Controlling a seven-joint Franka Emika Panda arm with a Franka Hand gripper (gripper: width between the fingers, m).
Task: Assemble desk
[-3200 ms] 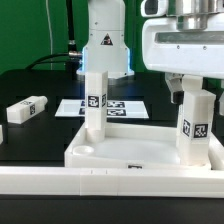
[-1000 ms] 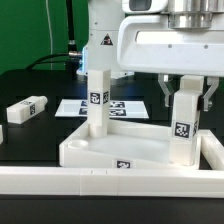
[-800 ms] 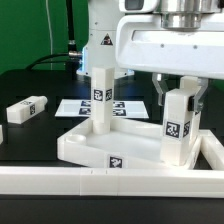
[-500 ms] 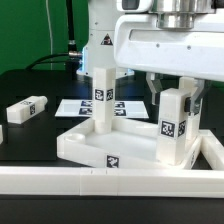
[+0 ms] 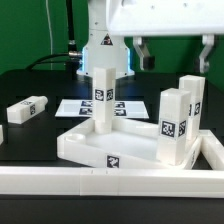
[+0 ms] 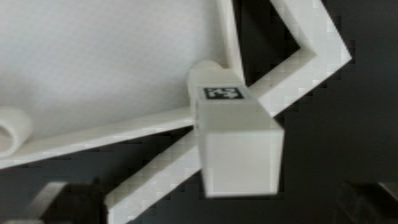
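Observation:
The white desk tabletop (image 5: 120,148) lies rim up behind the front rail. One tagged white leg (image 5: 103,98) stands upright in its far corner. A second leg (image 5: 174,125) stands in the near corner at the exterior view's right. In the wrist view this leg (image 6: 237,140) shows end-on beside the tabletop's rim (image 6: 107,60). A third leg (image 5: 191,100) stands just behind it, its base hidden. A loose leg (image 5: 25,108) lies on the black table at the exterior view's left. My gripper (image 5: 170,62) hangs open above the near-corner leg, clear of it, with nothing between its fingers (image 5: 136,55).
A long white rail (image 5: 100,181) runs along the front and turns up the exterior view's right side (image 5: 213,150). The marker board (image 5: 72,105) lies flat behind the tabletop. The robot's base (image 5: 103,50) stands at the back.
My gripper was already open and has risen clear of the near-corner leg, moving sideways too. The leg stays standing in the tabletop's corner.

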